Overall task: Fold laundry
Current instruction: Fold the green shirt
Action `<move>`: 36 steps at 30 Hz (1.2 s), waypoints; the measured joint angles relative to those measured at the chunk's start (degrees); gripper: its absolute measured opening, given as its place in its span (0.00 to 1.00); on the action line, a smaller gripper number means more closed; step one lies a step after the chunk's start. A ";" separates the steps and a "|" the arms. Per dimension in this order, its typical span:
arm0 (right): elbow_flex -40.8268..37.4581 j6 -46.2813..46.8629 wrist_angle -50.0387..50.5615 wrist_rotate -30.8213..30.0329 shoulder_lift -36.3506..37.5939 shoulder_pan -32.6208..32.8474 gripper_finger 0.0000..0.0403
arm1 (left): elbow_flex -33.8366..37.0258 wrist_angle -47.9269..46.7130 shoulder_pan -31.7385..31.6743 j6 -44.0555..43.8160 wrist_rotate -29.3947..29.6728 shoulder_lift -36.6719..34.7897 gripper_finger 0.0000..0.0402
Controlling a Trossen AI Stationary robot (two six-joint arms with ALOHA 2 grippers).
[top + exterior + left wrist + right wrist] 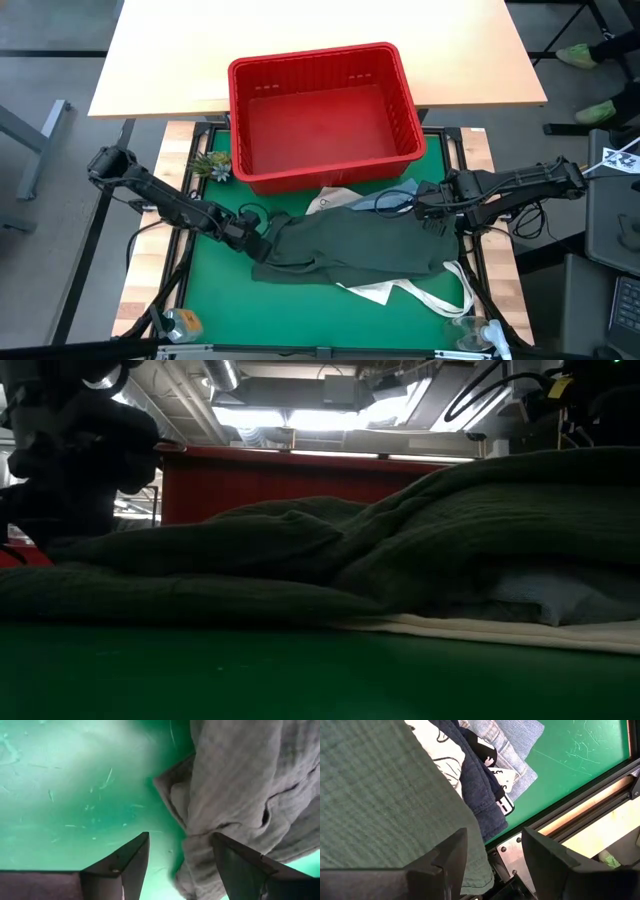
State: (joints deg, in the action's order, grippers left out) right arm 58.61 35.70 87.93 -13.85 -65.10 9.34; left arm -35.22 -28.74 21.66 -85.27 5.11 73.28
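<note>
- Left claw (252,234) low at the olive garment (350,250)'s left edge, fingers apart, gripping nothing.
- Right claw (428,208) at its right edge, fingers apart.
- Olive garment rumpled, spread across the green worktop (215,295).

A white tag (504,795) on the navy garment (479,790) has print too small to read
</note>
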 joint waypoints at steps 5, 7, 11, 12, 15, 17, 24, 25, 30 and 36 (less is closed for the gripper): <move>0.00 0.00 -0.02 0.00 0.00 0.00 0.47 | 0.00 3.33 0.05 -1.65 2.31 0.00 0.52; 0.00 0.00 -0.02 0.00 0.00 0.00 0.47 | 0.00 4.55 0.03 -1.69 4.39 0.02 0.52; 0.00 0.00 -0.02 0.01 0.00 0.00 0.47 | 0.02 4.51 0.08 -4.10 6.61 1.86 0.51; 0.00 0.00 -0.02 0.07 0.00 0.00 0.47 | 0.02 4.62 0.12 -4.66 6.75 2.64 0.51; 0.00 0.02 -0.01 0.59 0.00 0.00 0.47 | 0.02 6.29 0.14 -5.77 6.02 5.79 0.51; 0.00 0.02 -0.01 0.92 0.00 0.00 0.47 | 0.02 8.23 0.14 -5.75 5.03 8.01 0.51; 0.00 0.02 0.01 1.07 -0.02 0.00 0.47 | -0.28 13.85 0.14 -5.65 4.07 13.54 0.51; 0.00 0.01 0.00 1.08 -0.02 0.01 0.47 | -0.28 14.24 0.14 -5.69 4.24 13.68 0.51; 0.00 0.02 0.01 1.18 -0.02 0.02 0.47 | -0.20 15.10 0.14 -5.76 4.61 13.91 0.48; 0.00 0.00 -0.01 1.18 -0.02 0.02 0.47 | 0.11 18.22 0.14 -5.67 6.01 14.25 0.27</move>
State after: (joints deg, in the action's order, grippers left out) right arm 58.61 35.70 87.93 -12.67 -65.12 9.36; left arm -35.11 -10.52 21.80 -90.93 11.12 87.53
